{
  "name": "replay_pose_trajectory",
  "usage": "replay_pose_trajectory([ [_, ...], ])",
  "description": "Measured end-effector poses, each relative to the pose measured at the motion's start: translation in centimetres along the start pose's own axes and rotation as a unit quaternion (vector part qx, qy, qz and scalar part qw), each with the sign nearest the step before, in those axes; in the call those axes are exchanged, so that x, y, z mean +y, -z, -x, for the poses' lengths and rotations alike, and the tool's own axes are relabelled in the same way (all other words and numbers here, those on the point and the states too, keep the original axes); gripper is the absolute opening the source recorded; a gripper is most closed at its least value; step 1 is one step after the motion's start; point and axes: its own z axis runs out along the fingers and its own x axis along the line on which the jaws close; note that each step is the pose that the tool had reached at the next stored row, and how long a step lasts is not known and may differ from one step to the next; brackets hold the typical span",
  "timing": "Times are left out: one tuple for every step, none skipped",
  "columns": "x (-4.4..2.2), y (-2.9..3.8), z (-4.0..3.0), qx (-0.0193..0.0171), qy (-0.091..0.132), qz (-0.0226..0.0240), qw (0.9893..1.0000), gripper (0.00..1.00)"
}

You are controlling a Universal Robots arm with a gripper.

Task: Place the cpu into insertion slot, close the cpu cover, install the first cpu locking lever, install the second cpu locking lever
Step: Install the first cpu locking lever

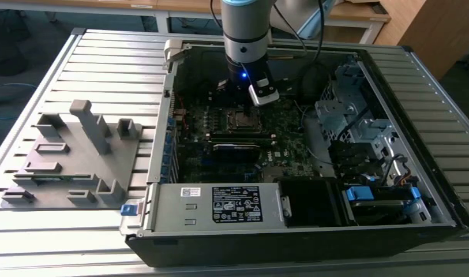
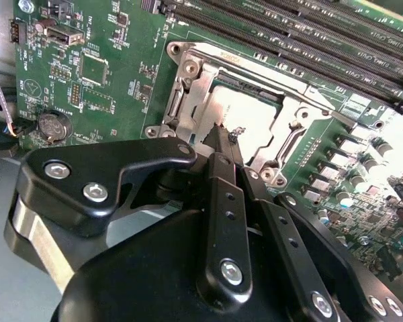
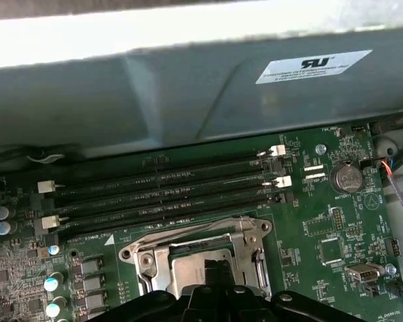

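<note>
A robot arm reaches down into an open computer case (image 1: 419, 190) lying on a slatted metal counter (image 1: 103, 57), its claw (image 1: 242, 101) poised just above the motherboard (image 1: 288, 156) in the exterior view. In the second wrist view, the claw (image 2: 221, 137) has its two dark fingers drawn together to a narrow tip, with nothing visible between them, right over the near edge of the insertion slot (image 2: 188, 87). The cpu (image 2: 245, 117), its dull silver top showing, sits inside the socket, framed by the cpu cover (image 2: 201, 80), which lies down flat around it. In the first wrist view the same cpu (image 3: 195, 268) shows through the cut-out of the metal cover (image 3: 245, 238), with the claw tip (image 3: 215, 275) just above the chip. Whether the tip touches the chip cannot be told. A thin metal lever rod (image 3: 188, 231) runs along the cover's edge nearest the long black memory slots (image 3: 168, 194). A round coin battery (image 3: 344, 178) sits on the green board well apart from the socket. On the exterior view's left, a grey fixture plate (image 1: 65, 156) with upright blocks rests on the counter beside the case.
</note>
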Motion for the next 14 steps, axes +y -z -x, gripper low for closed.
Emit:
replay_pose_trajectory([
  [-0.04, -0.02, 0.01, 0.0, 0.0, 0.0, 1.0, 0.1],
  [-0.07, -0.04, 0.01, 0.0, 0.0, 0.0, 1.0, 0.1],
  [-0.1, -0.06, 0.01, 0.0, 0.0, 0.0, 1.0, 0.1],
  [-0.12, -0.08, 0.01, 0.0, 0.0, 0.0, 1.0, 0.1],
  [-0.13, -0.09, 0.0, 0.0, 0.0, -0.0001, 1.0, 0.1],
  [-0.15, -0.09, -0.02, 0.0, 0.0, -0.0003, 1.0, 0.1],
  [-0.16, -0.1, -0.03, -0.0001, 0.0, -0.0004, 1.0, 0.1],
  [-0.17, -0.11, -0.06, -0.0001, 0.0, -0.0005, 1.0, 0.1],
  [-0.18, -0.11, -0.09, -0.0001, 0.0, -0.0006, 1.0, 0.1],
  [-0.19, -0.11, -0.13, -0.0001, 0.0, -0.0007, 1.0, 0.1],
  [-0.19, -0.11, -0.16, -0.0001, 0.0, -0.0008, 1.0, 0.1],
  [-0.19, -0.11, -0.16, -0.0001, 0.0, -0.0008, 1.0, 0.1],
  [-0.2, -0.11, -0.16, -0.0001, 0.0, -0.0008, 1.0, 0.1],
  [-0.2, -0.12, -0.17, -0.0001, 0.0, -0.0007, 1.0, 0.1],
])
